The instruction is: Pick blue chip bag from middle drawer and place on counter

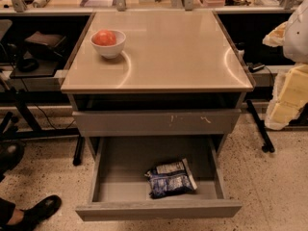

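Lying in middle drawer (124,170): blue chip bag (171,180), long axis left-right; right hand away from the drawer, not holding it.

blue chip bag (171,179): small, crumpled, dark-blue foil with a white-silver printed panel along its upper edge; lies flat and slightly askew on the drawer floor, right of centre, near the front wall and apart from both side walls
middle drawer (120,165): wide, shallow, grey; pulled open toward the camera, flat grey floor showing, plain front without a handle
counter (183,57): large square glossy beige-tan top with rounded front corners and a thin edge, above the open drawer
gripper: right one visible at the right edge of this view; whether open or closed cannot be made out
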